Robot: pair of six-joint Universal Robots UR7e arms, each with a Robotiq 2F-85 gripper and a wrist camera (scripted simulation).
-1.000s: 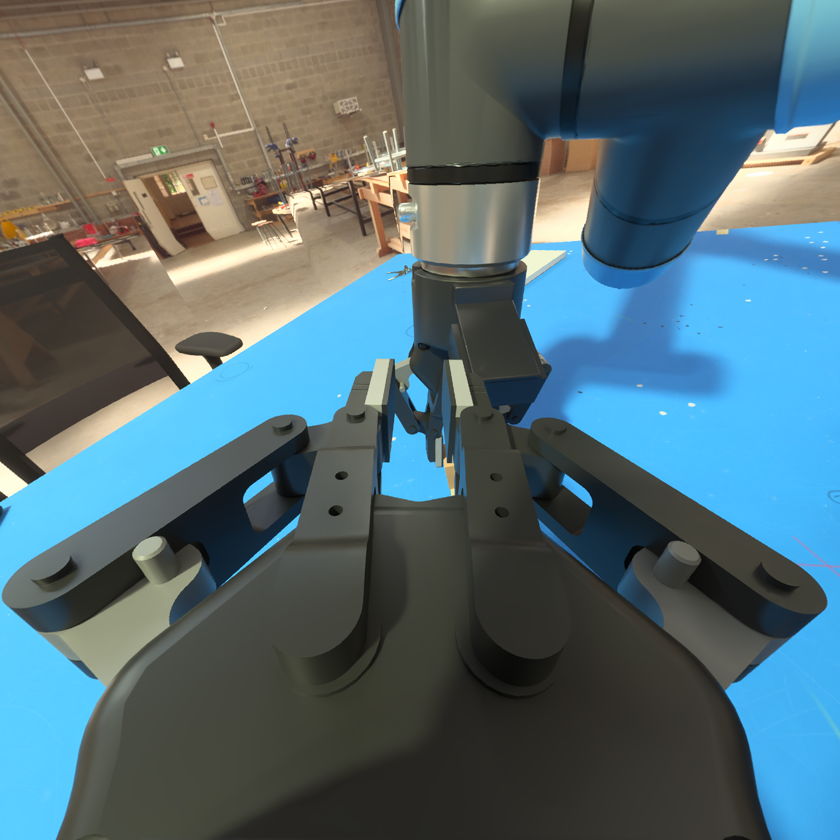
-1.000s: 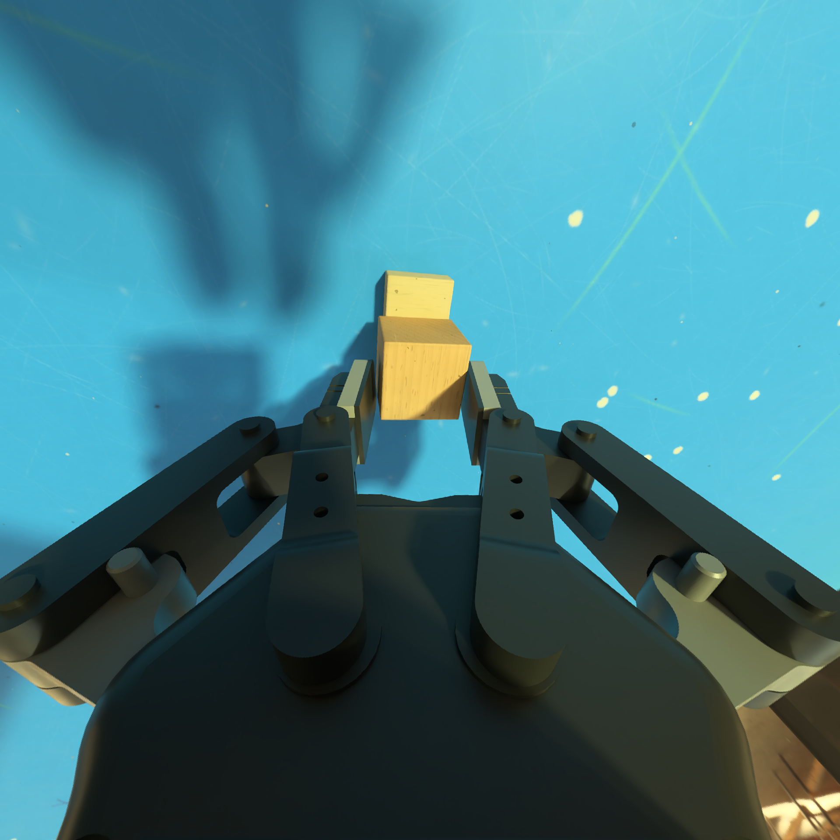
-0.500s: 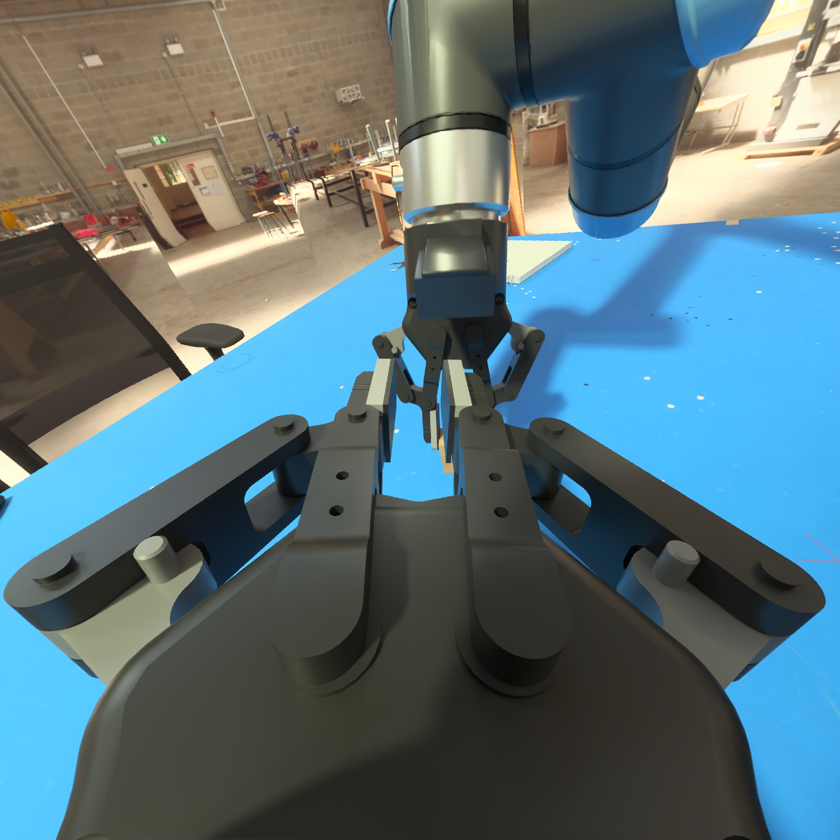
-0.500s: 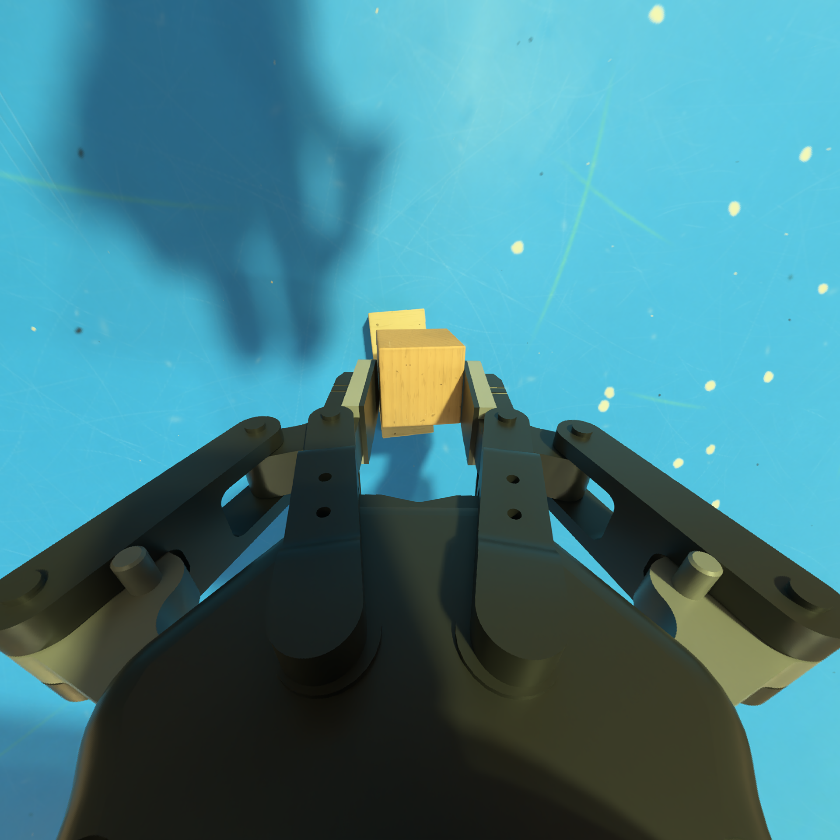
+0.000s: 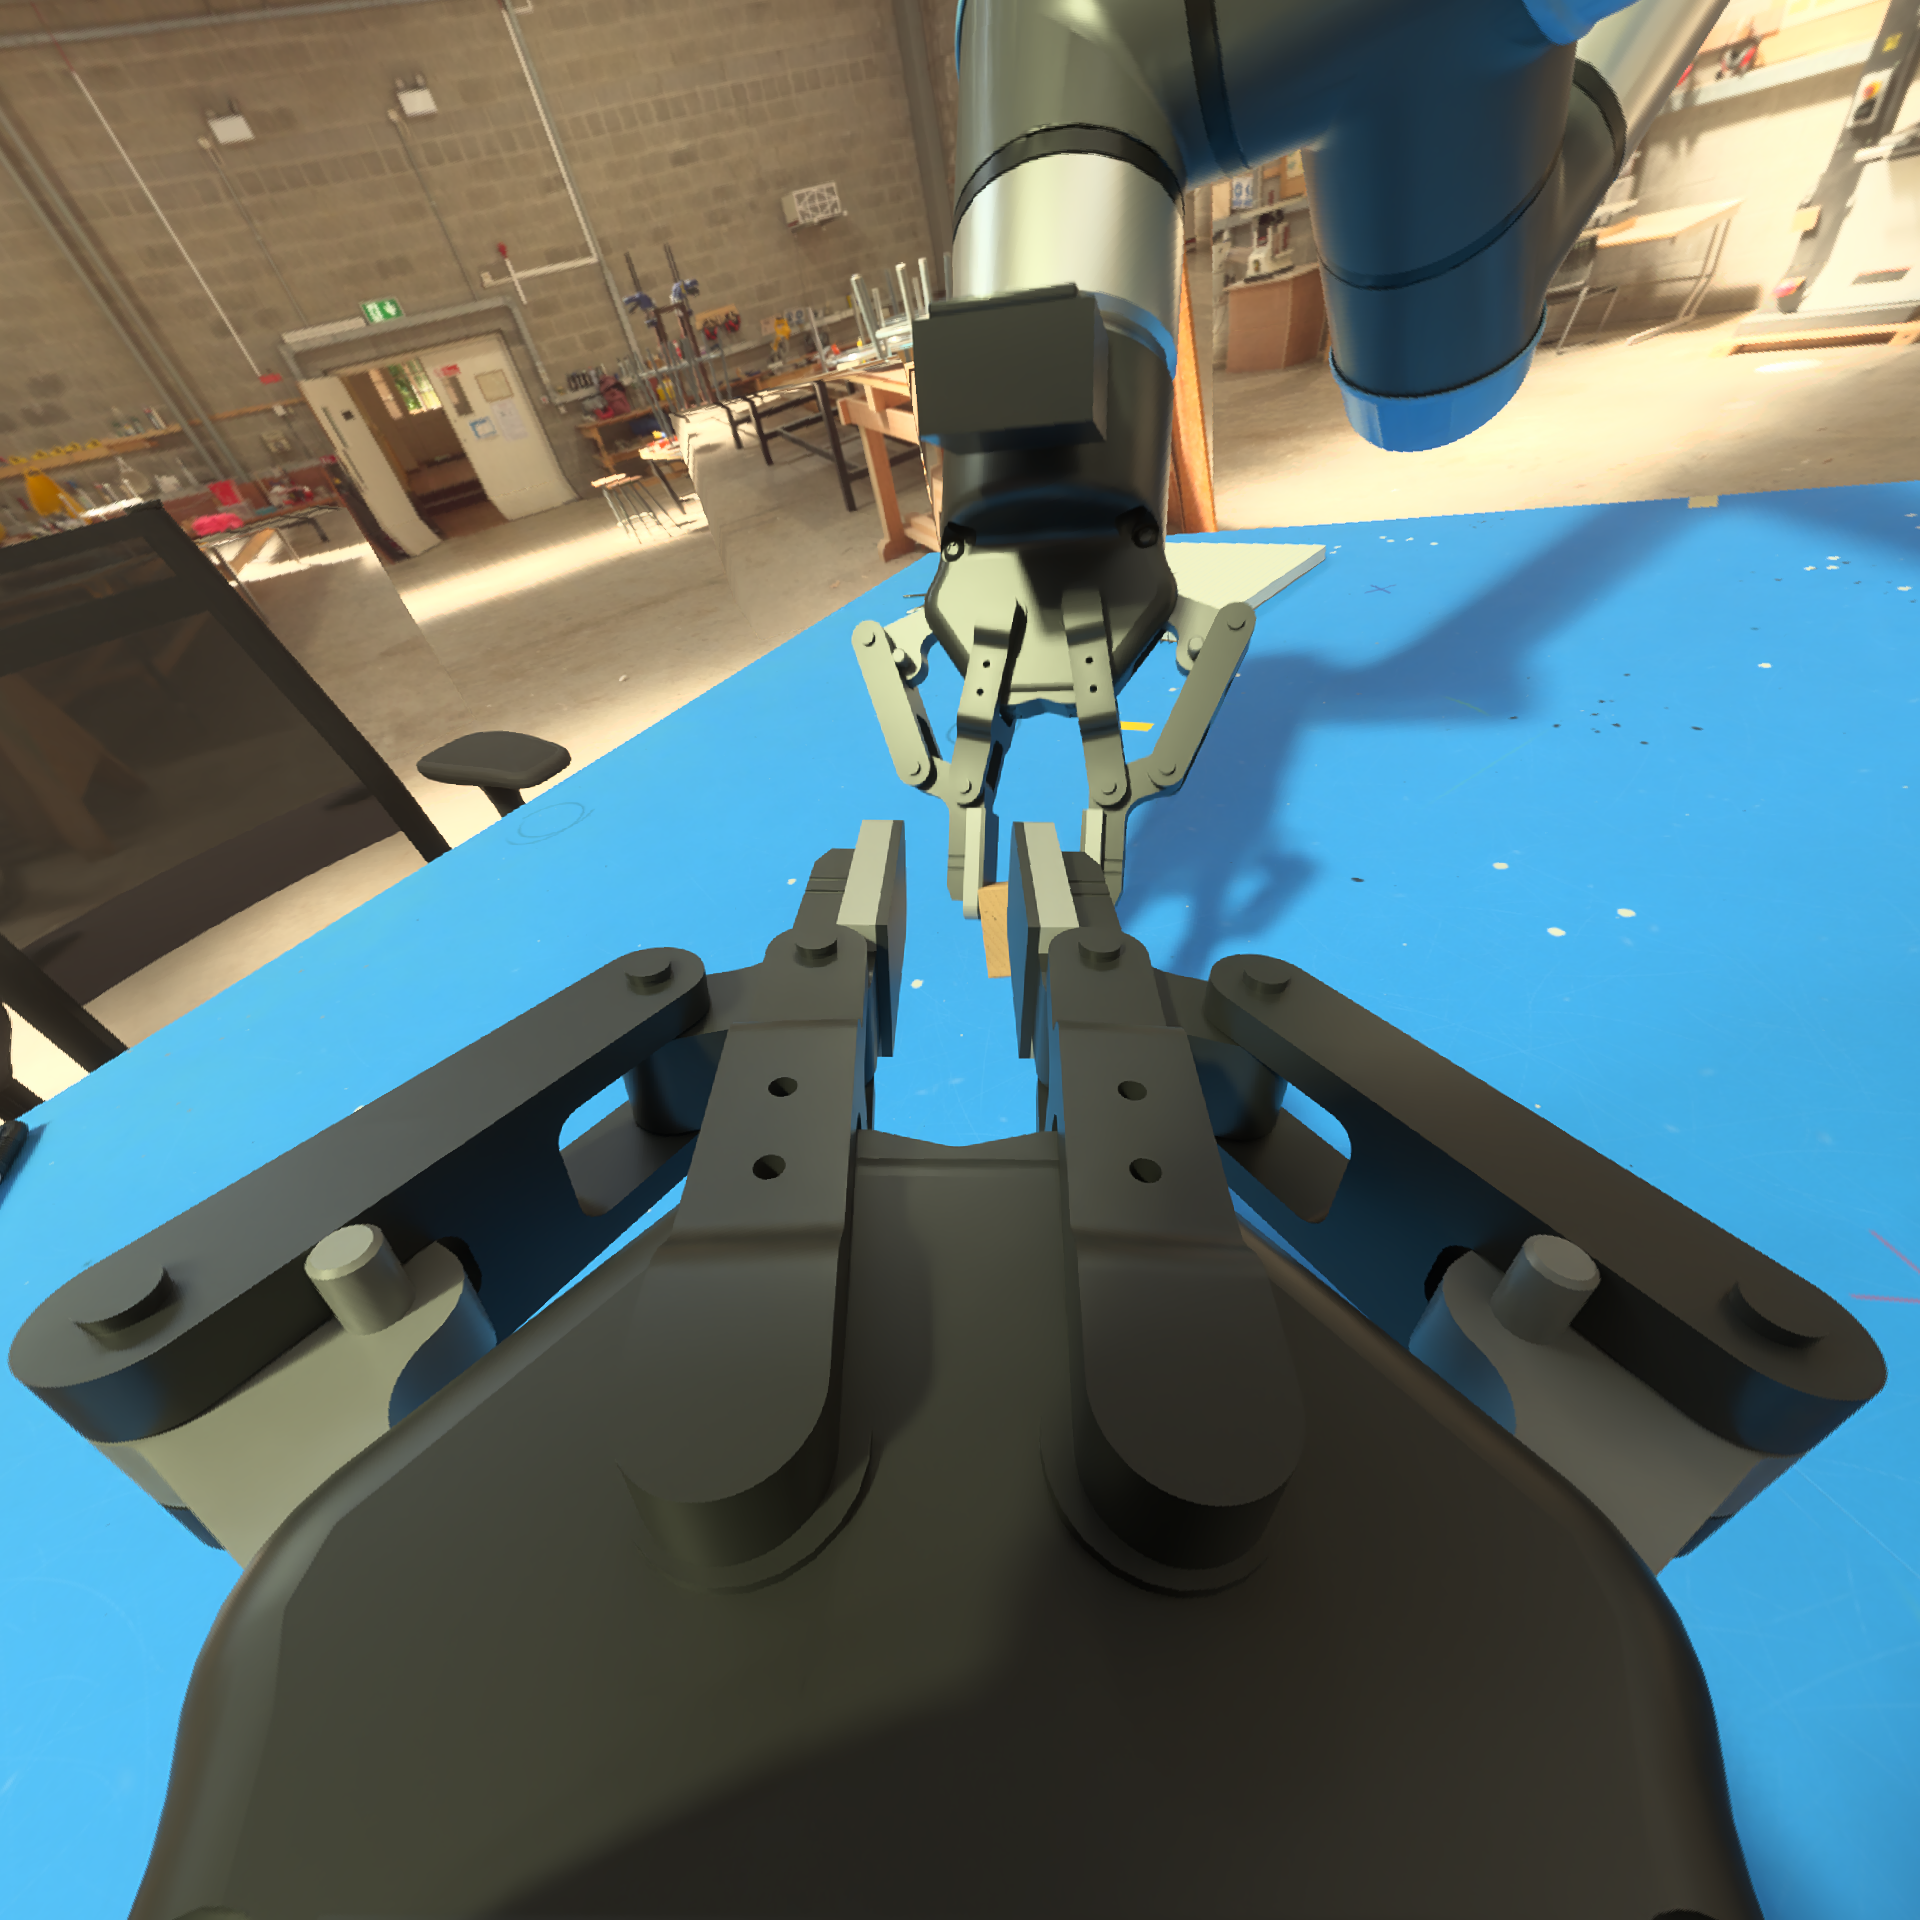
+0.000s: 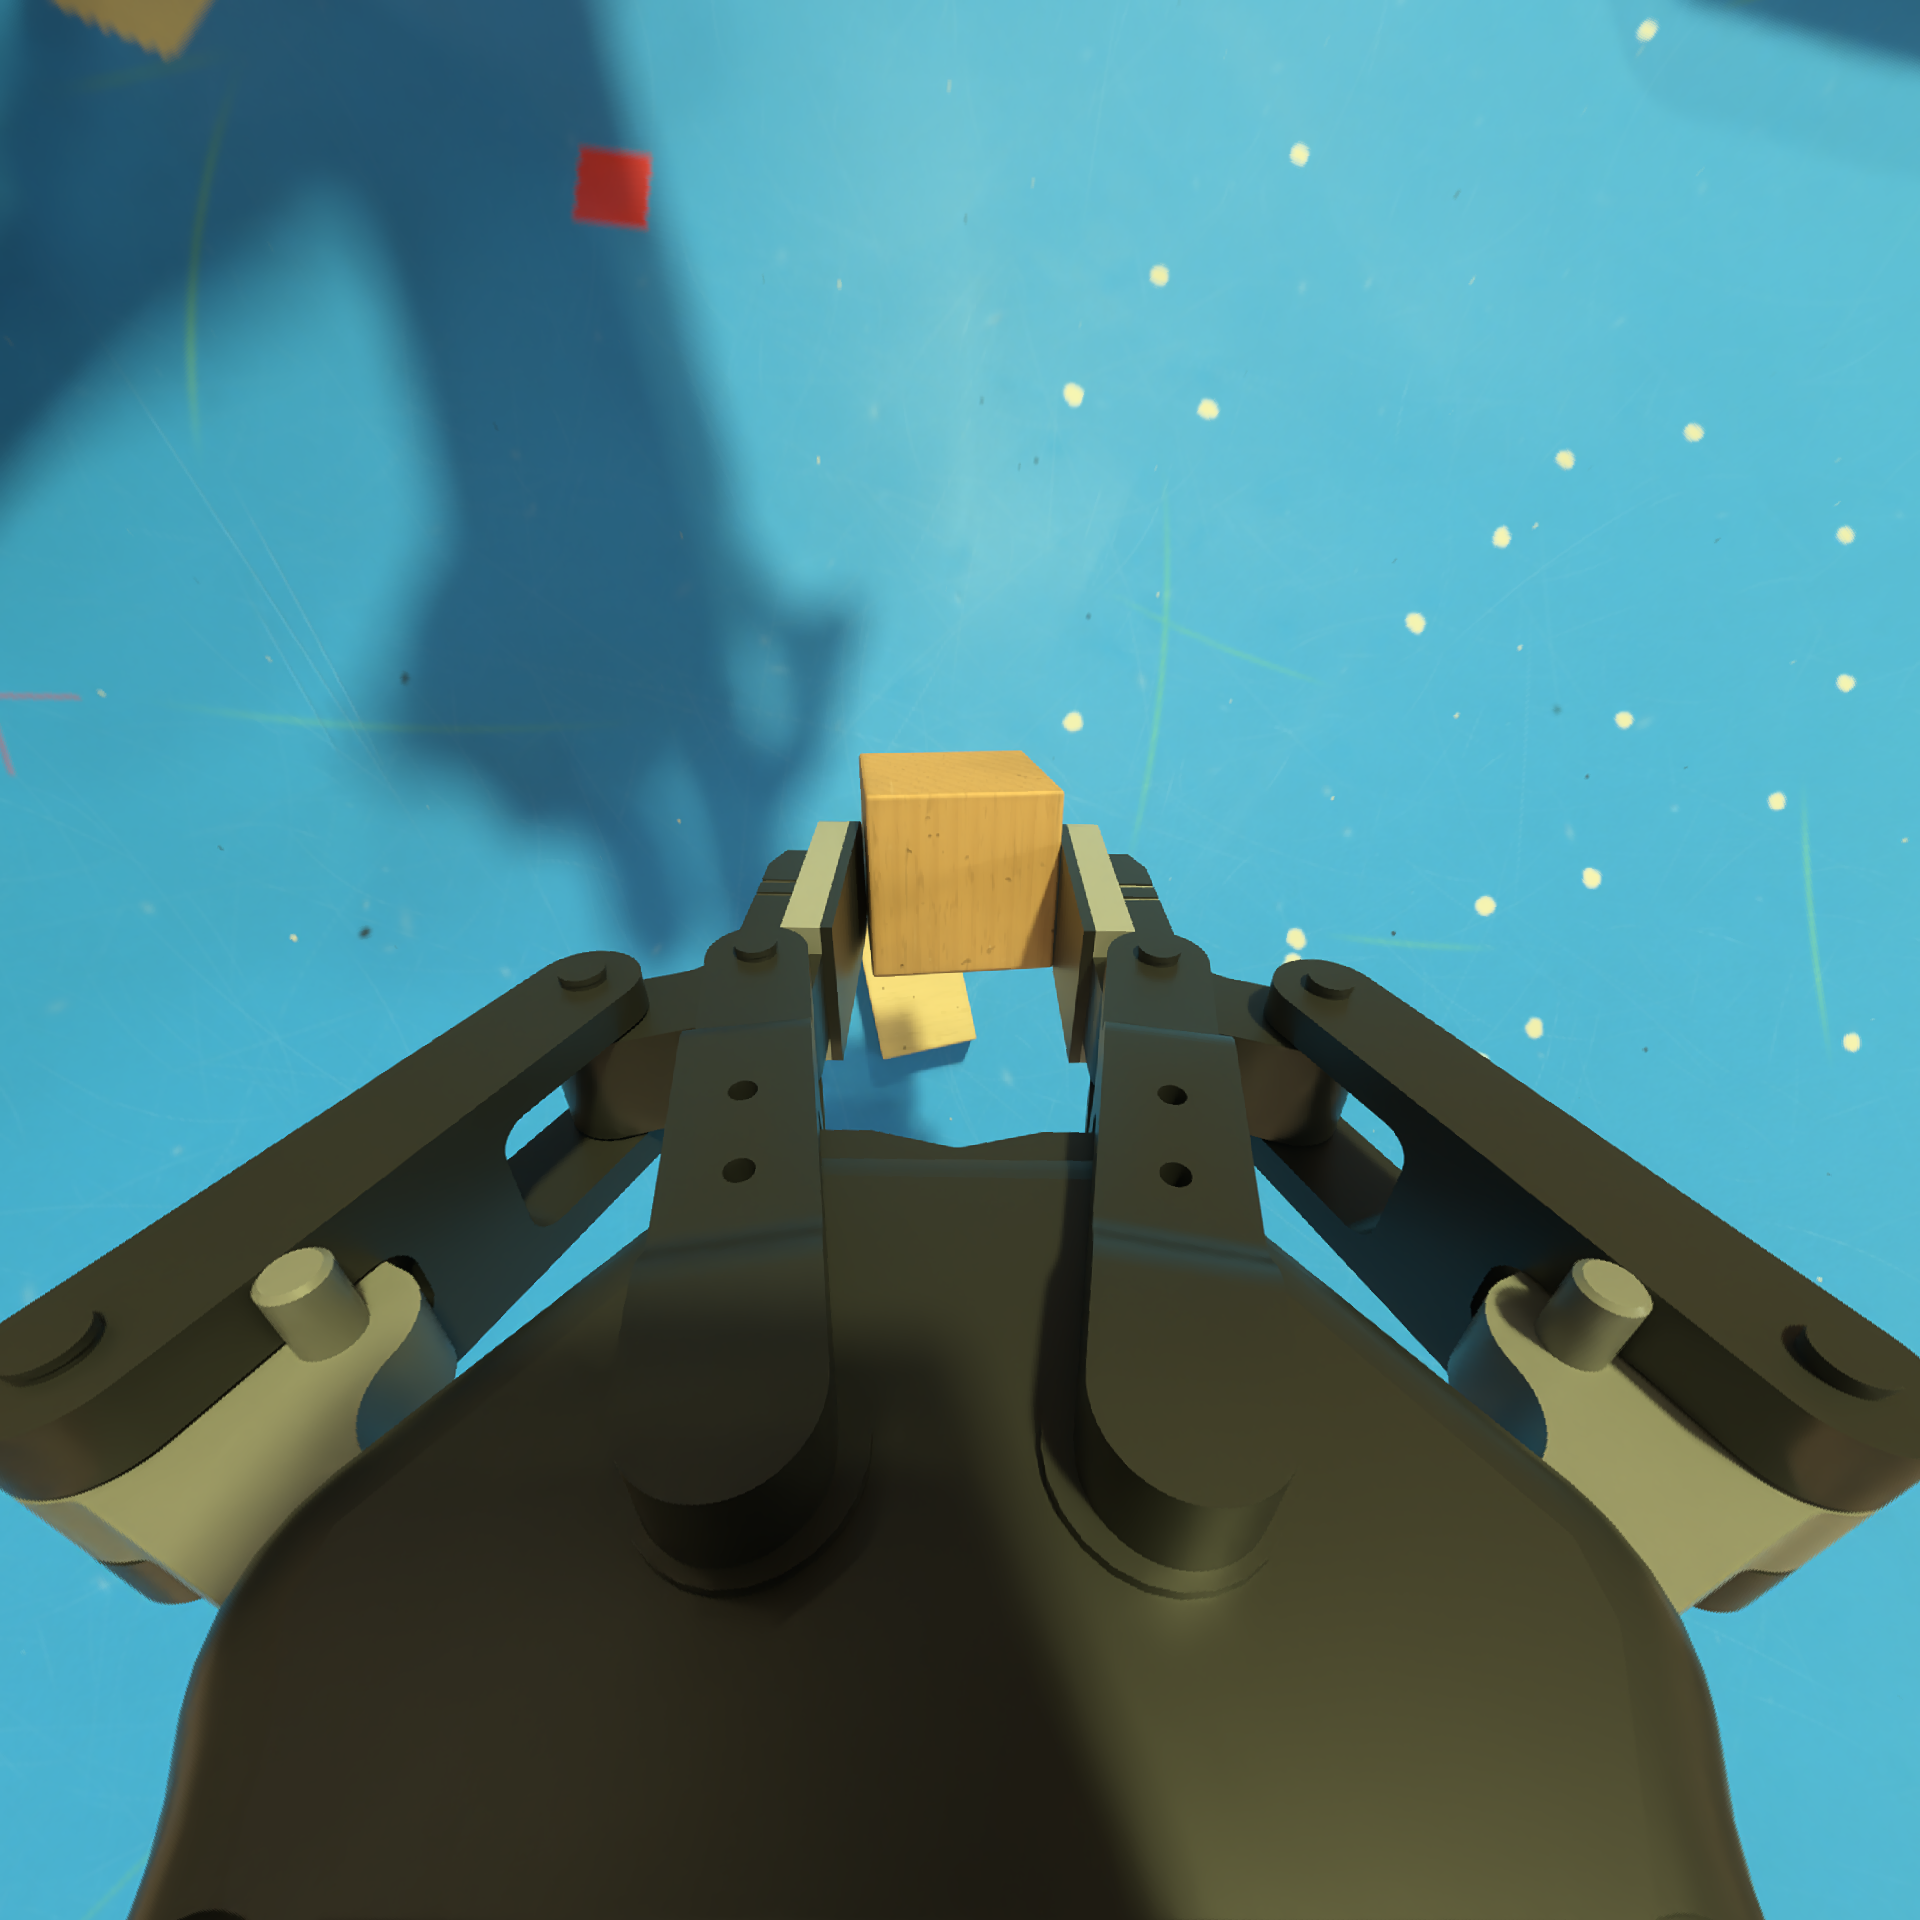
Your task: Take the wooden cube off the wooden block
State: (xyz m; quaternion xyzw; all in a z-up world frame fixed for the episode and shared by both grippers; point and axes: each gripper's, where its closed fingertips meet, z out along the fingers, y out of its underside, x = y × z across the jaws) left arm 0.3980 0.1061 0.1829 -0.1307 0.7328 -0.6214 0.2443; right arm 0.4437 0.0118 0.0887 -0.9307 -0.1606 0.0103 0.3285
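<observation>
In the right wrist view my right gripper [image 6: 961, 904] is shut on the wooden cube [image 6: 961, 862] and holds it above the blue table [image 6: 1351, 623]. The paler wooden block [image 6: 920, 1013] lies on the table below the cube, apart from it. In the left wrist view the right gripper [image 5: 1035, 847] hangs fingers-down just beyond my left gripper [image 5: 961, 883]. The left gripper's fingers stand a narrow gap apart and hold nothing. A sliver of wood [image 5: 995, 930] shows beside its right finger; I cannot tell cube from block there.
A red square [image 6: 613, 187] lies on the table far ahead in the right wrist view, and a tan piece [image 6: 135, 16] sits at the top left edge. A white board [image 5: 1257, 577] lies by the far table edge; a black panel [image 5: 156, 727] and a chair [image 5: 494, 758] stand off the left edge.
The right gripper has risen with the cube, and the block now shows beneath the cube, separate from it. The left gripper has stayed in place with the same narrow gap.
</observation>
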